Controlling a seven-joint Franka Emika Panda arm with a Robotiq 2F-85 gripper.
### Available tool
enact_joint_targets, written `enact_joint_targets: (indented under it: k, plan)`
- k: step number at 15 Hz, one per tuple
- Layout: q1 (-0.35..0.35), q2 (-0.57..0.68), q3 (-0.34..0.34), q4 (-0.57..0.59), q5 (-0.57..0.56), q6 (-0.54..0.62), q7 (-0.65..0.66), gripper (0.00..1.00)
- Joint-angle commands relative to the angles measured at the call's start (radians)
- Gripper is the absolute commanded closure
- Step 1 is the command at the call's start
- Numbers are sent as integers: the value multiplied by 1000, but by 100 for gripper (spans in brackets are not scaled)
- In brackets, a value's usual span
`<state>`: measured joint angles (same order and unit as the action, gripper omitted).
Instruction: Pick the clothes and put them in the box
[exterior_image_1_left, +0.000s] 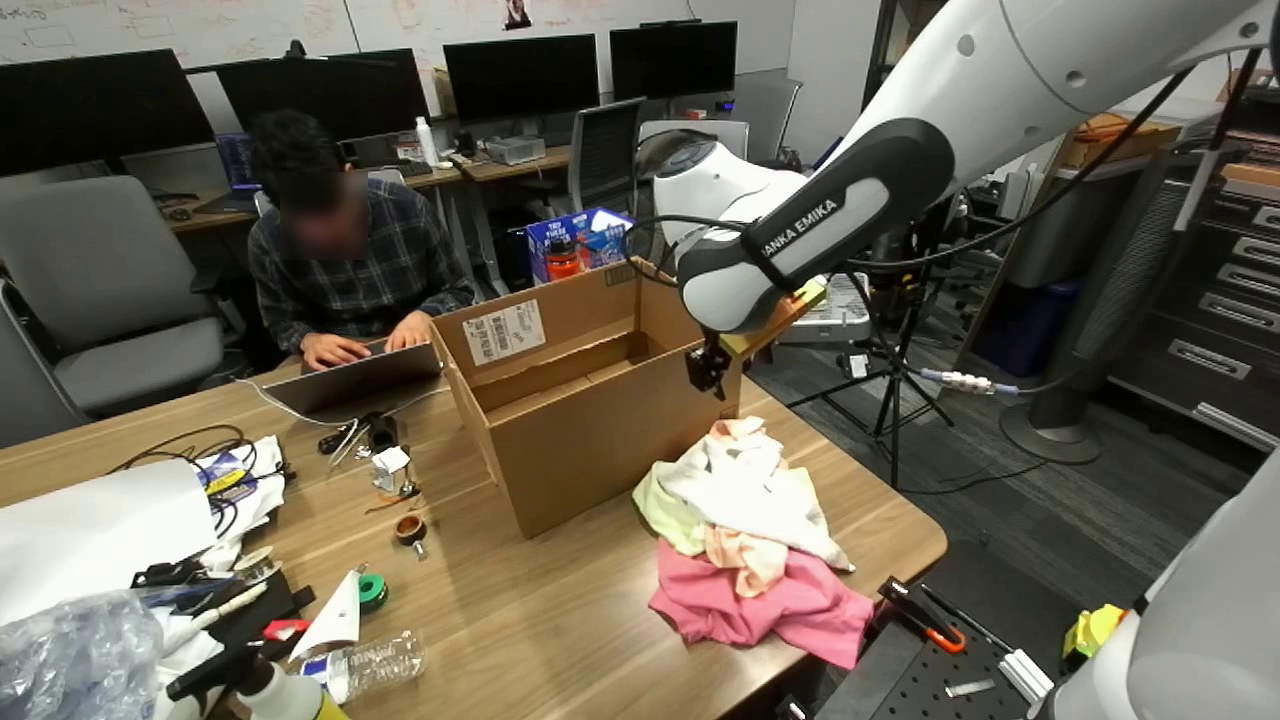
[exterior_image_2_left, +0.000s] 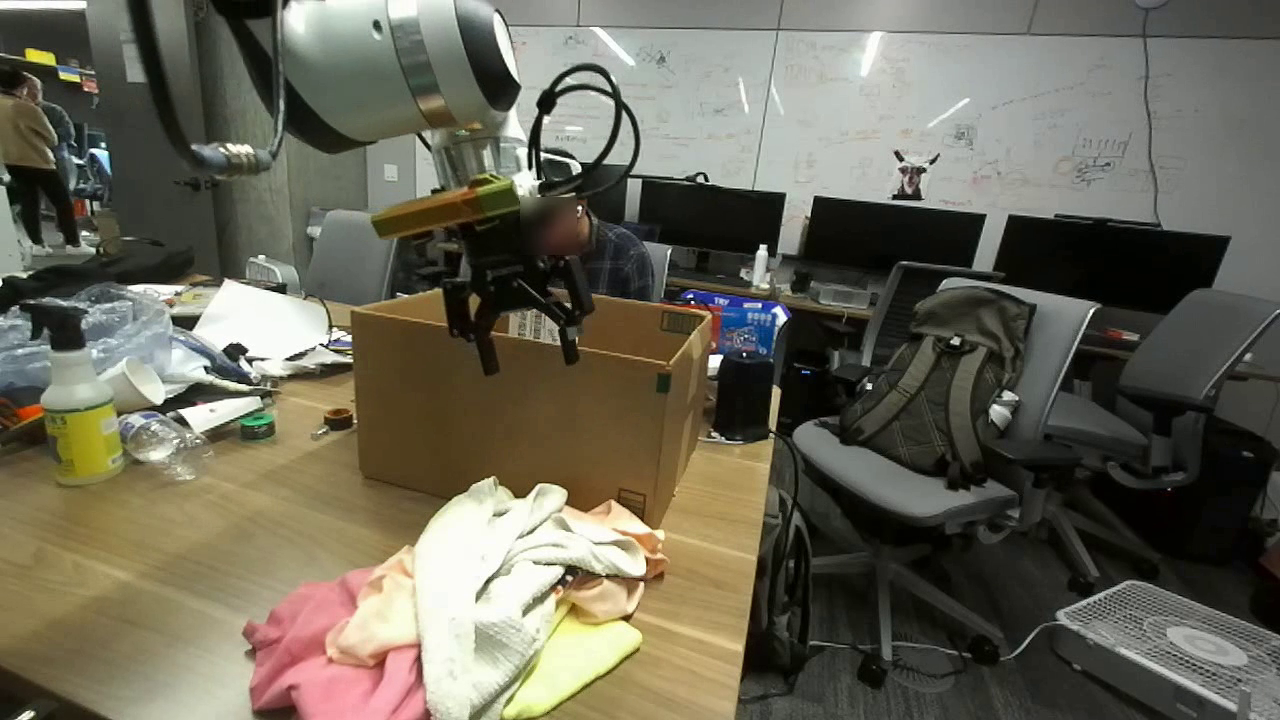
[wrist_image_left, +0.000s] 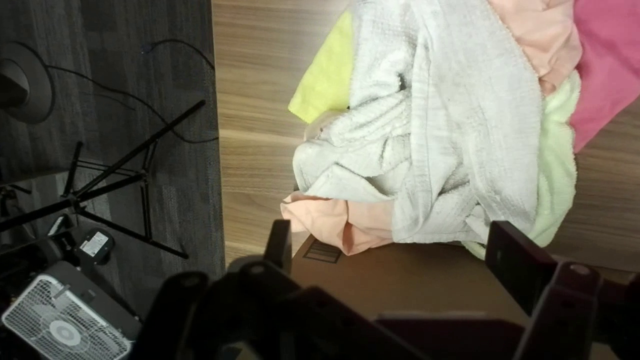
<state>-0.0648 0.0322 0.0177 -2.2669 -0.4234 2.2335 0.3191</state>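
Note:
The clothes lie in a heap on the table: a white cloth (exterior_image_1_left: 745, 495) on top, with pink (exterior_image_1_left: 750, 605), peach (exterior_image_2_left: 375, 615), yellow (exterior_image_2_left: 575, 660) and light green (wrist_image_left: 557, 175) cloths around and under it. The open cardboard box (exterior_image_1_left: 590, 450) stands upright against the heap; the part of its inside that shows is bare cardboard. In both exterior views my gripper (exterior_image_2_left: 529, 358) hangs above the heap, by the box's near wall, fingers pointing down. In the wrist view the gripper (wrist_image_left: 390, 237) is open, with nothing between its fingers; the box wall and heap's edge show beyond them.
A person (exterior_image_1_left: 350, 240) sits behind the table at a laptop (exterior_image_1_left: 355, 385) near the box. A spray bottle (exterior_image_2_left: 80, 410), a plastic bottle (exterior_image_1_left: 370, 665) and a green tape roll (exterior_image_1_left: 371, 592) stand or lie on the table. The table edge (wrist_image_left: 218, 165) runs near the heap.

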Motion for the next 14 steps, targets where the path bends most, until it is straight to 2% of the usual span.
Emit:
enact_joint_targets:
  k: [1, 7, 14]
  plan:
    - [-13, 62, -53, 72, 70, 19, -153, 0]
    - [-43, 137, -106, 125, 172, 16, -315, 0]
    - [-34, 148, -116, 76, 128, 81, -329, 0]
